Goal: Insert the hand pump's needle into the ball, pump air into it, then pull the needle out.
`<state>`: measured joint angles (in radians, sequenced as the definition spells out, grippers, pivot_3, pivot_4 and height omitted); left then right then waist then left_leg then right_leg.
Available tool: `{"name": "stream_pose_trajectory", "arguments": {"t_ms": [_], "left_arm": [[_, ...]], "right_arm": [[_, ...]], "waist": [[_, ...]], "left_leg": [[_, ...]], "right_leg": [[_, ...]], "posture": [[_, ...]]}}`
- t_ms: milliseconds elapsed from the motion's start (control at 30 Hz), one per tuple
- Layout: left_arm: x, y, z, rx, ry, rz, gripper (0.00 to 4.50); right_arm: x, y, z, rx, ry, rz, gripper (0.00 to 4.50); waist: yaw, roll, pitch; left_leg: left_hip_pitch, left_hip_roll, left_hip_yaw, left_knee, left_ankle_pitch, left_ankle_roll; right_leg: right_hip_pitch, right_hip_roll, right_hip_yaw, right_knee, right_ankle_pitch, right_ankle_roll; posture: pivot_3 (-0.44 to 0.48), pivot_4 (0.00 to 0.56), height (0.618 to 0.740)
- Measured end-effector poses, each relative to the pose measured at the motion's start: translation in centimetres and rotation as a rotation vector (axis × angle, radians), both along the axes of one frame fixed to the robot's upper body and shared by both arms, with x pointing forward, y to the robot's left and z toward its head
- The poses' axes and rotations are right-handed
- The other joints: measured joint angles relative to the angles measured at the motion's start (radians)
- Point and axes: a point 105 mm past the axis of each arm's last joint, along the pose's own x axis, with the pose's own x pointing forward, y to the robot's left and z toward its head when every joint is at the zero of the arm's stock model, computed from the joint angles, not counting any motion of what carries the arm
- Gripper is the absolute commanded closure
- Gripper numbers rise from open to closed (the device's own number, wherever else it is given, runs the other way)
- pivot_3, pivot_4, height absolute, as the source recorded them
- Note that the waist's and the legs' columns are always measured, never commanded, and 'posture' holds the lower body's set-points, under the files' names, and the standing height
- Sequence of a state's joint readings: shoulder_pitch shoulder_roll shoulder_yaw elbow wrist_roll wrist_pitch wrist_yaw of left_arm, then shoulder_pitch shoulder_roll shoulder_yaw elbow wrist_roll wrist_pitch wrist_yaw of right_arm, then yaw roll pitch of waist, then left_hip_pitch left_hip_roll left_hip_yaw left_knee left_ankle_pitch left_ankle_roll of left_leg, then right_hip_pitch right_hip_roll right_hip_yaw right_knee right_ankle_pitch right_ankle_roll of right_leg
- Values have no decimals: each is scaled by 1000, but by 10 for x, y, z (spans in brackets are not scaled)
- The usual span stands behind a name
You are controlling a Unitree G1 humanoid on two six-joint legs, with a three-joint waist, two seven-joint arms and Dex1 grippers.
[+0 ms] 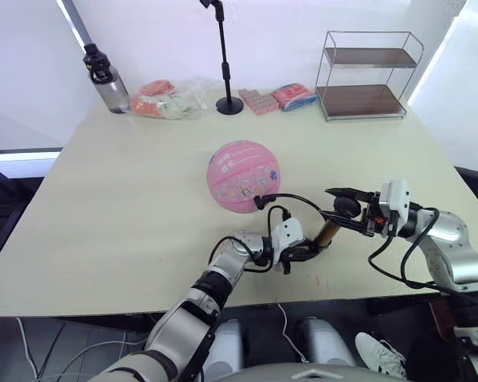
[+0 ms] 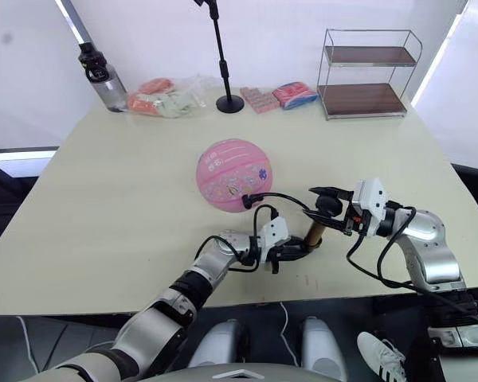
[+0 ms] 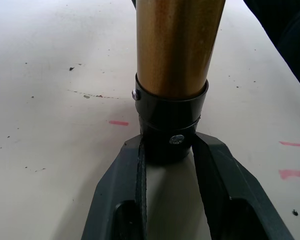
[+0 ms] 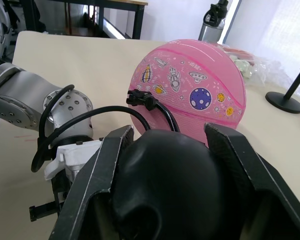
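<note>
The round pink ball rests at the middle of the table. The hand pump, a bronze cylinder, stands tilted in front of it and to the right. My left gripper is shut on the pump's black lower end cap, one finger on each side. My right gripper is shut on the pump's black handle at the top. The thin black hose loops from the pump to the ball, and its black fitting presses against the ball's skin. The needle is hidden.
Along the far edge stand a water bottle, a clear bag of snacks, a black stand, pink packets and a wire shelf. The table's front edge runs just below my grippers.
</note>
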<state>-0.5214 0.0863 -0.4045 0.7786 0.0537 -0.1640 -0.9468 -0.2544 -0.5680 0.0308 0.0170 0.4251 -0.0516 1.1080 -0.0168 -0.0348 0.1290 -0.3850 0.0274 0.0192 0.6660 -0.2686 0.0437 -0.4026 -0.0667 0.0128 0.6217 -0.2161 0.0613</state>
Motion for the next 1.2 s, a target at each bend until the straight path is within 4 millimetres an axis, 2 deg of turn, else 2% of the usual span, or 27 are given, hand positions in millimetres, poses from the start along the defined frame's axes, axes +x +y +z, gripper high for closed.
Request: {"name": "stream_pose_trajectory", "arguments": {"t_ms": [233,333,533,667,767,867,933,1000,1200], "left_arm": [[0,-2,1,-5,-1,-7,3567],[0,-3,4,-14,-5,-12,3567],[-1,-5,6,-25,-5,-21,3567],[0,-5,7,-27,-7,-18,3567],[1,-5,8,-30,-7,-22,3567],[1,-5,9,-31,-7,-25,3567],[1,-6,10,-32,-10,-25,3567],[1,-6,10,-32,-11,-26,3567],[2,-7,11,-34,-14,-34,3567]], "right_arm": [[-2,-3,9,-73,19,18,2739],[-3,-7,21,-96,45,22,2739],[-4,-15,64,-75,38,21,2739],[-4,-21,85,-49,43,9,2739],[-5,-26,117,-33,19,9,2739],[-6,-26,126,-18,16,10,2739],[-7,-26,144,-7,-2,10,2739],[-8,-27,145,-16,12,6,2739],[-4,-27,148,4,55,-4,2739]], "waist": [[3,2,2],[5,6,5],[7,8,8],[5,9,11],[6,10,16],[6,10,16],[6,13,18],[7,10,20],[8,13,22]], "left_leg": [[-1,-1,0,-1,0,0],[-8,-2,0,0,0,0],[-13,-3,0,0,0,0],[-13,-3,0,0,0,0],[-13,-3,-1,1,0,0],[-14,-4,-1,1,0,0],[-14,-4,0,1,0,0],[-15,-4,-1,1,0,0],[-16,-4,0,1,0,0]], "right_leg": [[-1,-4,0,0,2,-4],[-5,-4,-1,0,2,-4],[-9,-4,-1,0,2,-4],[-9,-4,-1,0,2,-4],[-9,-4,-2,0,2,-4],[-9,-4,-2,0,2,-4],[-9,-4,0,0,2,-4],[-10,-4,-2,0,2,-4],[-11,-5,-1,0,2,-4]], "posture": [[0,150,740],[0,150,740],[0,150,740],[0,150,740],[0,150,740],[0,150,740],[0,150,740],[0,150,740],[0,150,740]]}}
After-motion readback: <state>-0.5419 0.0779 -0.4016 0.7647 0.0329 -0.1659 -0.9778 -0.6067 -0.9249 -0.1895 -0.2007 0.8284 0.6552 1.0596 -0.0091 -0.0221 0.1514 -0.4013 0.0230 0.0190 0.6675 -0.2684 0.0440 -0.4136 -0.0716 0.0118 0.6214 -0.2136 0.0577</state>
